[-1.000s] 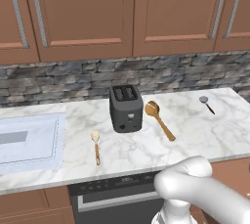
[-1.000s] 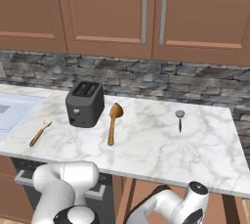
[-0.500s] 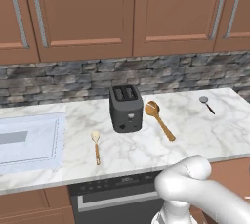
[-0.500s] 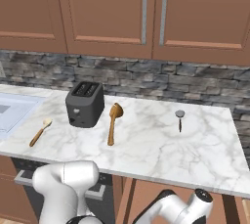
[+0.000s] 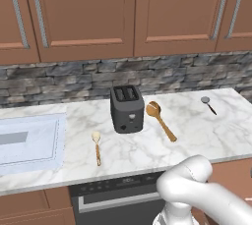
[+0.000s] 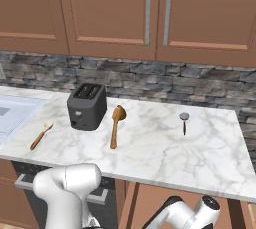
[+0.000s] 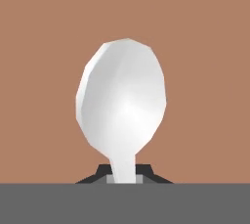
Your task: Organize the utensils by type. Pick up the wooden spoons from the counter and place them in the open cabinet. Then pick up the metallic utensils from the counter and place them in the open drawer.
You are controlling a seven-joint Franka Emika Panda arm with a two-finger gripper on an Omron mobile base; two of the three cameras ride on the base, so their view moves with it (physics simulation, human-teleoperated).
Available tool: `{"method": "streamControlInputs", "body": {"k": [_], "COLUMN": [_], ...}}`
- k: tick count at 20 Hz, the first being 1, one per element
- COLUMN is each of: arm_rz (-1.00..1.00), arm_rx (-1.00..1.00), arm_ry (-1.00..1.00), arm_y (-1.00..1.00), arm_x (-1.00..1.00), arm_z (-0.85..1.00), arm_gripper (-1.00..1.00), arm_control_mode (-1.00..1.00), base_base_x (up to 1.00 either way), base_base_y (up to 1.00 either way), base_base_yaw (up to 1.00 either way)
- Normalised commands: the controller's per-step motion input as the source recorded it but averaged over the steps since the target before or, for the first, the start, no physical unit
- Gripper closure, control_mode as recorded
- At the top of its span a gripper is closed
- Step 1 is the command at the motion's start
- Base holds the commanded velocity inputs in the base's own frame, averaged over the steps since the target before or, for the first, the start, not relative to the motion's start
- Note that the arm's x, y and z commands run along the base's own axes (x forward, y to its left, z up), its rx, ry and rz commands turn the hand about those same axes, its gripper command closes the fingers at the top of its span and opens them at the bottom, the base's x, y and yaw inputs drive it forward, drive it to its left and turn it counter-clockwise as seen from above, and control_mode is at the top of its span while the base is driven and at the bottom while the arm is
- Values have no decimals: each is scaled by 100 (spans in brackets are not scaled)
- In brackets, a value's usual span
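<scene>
Pinches a silvery metal spoon (image 7: 122, 105) by its handle: gripper (image 7: 124, 175) pressed together on it, bowl of the spoon standing up before a plain brown surface. Cannot tell from the hand view whether this brown surface is a drawer, a door or something else.

Judging by the counter (image 5: 197, 135), far from finished. Both wooden spoons lying there untouched: the long golden-brown spoon (image 5: 161, 120) just beside the toaster (image 5: 127, 108) on its right, the short pale spoon (image 5: 97, 145) in front of the toaster to its left, between it and the sink (image 5: 24, 143). So the cabinet part not yet done, it seems. Of the metallic part, one spoon in the grip and not yet put down; one more small metal utensil (image 5: 207, 104) with a round head resting near the right end of the counter, well apart from the rest.

About containers: wall cabinets (image 5: 83, 13) above the counter all with doors closed. Nothing to see lying in the sink, nothing sticking out of the toaster slots.
</scene>
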Motion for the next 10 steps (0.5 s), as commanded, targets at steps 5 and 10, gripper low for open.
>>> {"method": "streamControlInputs", "body": {"k": [5, 10], "arm_rz": [0, 0], "arm_rx": [2, 3], "arm_ry": [0, 0], "arm_y": [0, -4], "arm_x": [4, 1], "arm_z": [-33, -26], "arm_gripper": [100, 100], "arm_control_mode": [-100, -100], "base_base_x": [0, 0], "base_base_y": [0, 0], "base_base_yaw": [0, 0]}}
